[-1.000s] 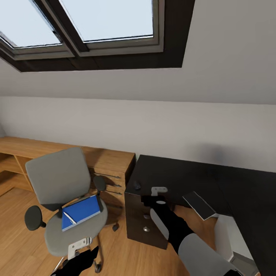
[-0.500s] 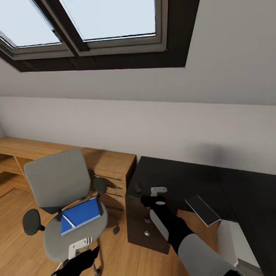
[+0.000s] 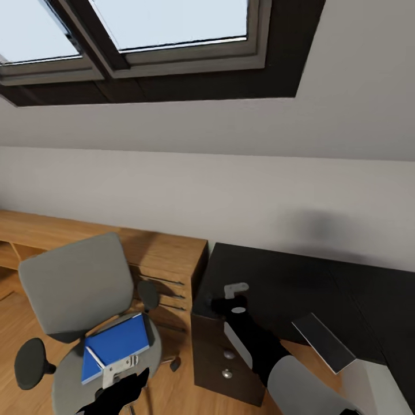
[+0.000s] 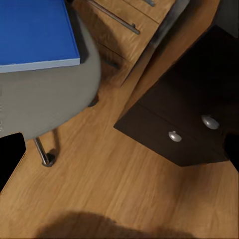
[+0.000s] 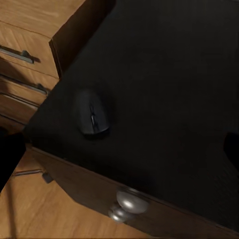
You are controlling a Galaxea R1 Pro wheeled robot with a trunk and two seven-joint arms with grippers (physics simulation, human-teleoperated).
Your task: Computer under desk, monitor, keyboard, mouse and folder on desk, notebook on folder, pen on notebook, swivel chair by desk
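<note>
the right arm reaches forward from the head view's lower right, its gripper (image 3: 233, 295) hovering over the left end of the black desk (image 3: 276, 282). below it, the mouse (image 5: 92, 118) lies on the desk near that end's front corner. whether its fingers are spread or closed, i cannot tell. the left gripper (image 3: 121, 369) hangs low over the chair (image 3: 75, 282) seat's front, beside the blue folder (image 3: 115, 344); its finger state can't be told either. a thin whitish pen (image 3: 95, 358) lies on the folder.
</note>
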